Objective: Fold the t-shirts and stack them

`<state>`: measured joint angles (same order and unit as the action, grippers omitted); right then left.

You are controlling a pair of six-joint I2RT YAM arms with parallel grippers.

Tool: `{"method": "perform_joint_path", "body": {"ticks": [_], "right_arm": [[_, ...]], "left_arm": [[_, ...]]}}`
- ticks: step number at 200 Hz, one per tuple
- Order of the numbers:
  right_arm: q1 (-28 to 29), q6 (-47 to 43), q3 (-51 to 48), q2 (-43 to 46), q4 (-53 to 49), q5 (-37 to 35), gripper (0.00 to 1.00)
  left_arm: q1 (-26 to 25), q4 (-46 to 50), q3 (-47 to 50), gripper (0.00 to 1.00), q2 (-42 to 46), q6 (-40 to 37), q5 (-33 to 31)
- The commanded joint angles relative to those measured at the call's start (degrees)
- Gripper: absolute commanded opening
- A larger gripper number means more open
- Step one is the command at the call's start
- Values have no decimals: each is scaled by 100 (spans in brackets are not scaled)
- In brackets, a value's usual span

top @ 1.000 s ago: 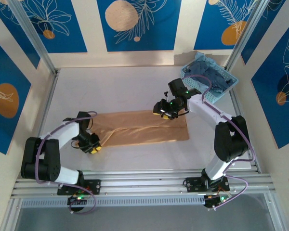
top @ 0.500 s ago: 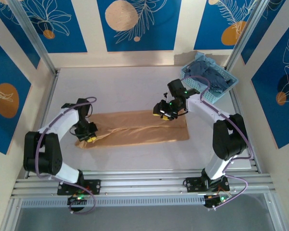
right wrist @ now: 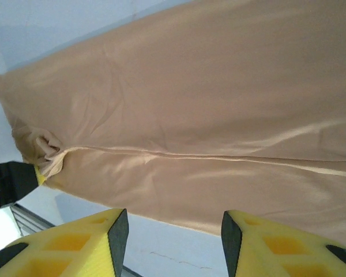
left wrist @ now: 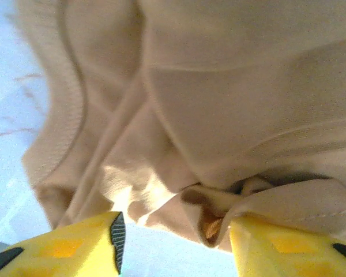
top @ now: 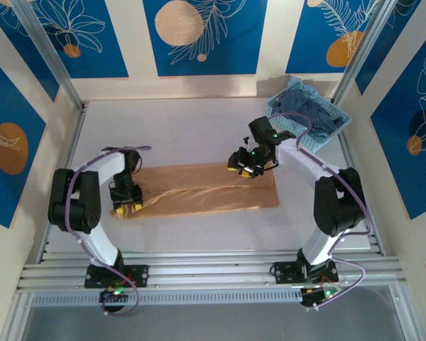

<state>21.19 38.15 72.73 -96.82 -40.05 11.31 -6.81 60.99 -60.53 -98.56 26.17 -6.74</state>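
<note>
One tee (top: 206, 188), long axis left-right; left gripper (top: 127, 207) at left end, right gripper (top: 241, 165) above right part; both jaws parted, empty.

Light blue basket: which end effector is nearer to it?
Right. The right end effector hangs over the far edge of the tan t-shirt, close to the basket; the left end effector is at the shirt's opposite end.
</note>
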Motion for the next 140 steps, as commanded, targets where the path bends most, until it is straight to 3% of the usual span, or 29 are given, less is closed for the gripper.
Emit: {"method": "perform_joint_path", "body": {"ticks": [1, 16, 39, 71, 140], "right_arm": [[-310, 83, -79, 39, -406, -247, 49], [-526, 16, -83, -4, -468, -320, 47], [-791, -174, 45, -273, -560, -533, 45], [-863, -537, 640, -1020, -942, -1034, 41], [-891, -627, 1568, -2217, -1747, -1988, 36]], "left_arm": [[-124, 473, -329, 53, 701, 144, -582], [-191, 565, -443, 53, 1153, 517, -324], [-370, 235, -311, 47, 1537, 1394, 593], [-498, -729, -15, 42, 1127, 2399, 1410], [-383, -916, -44, 29, -219, 2039, 771]]}}
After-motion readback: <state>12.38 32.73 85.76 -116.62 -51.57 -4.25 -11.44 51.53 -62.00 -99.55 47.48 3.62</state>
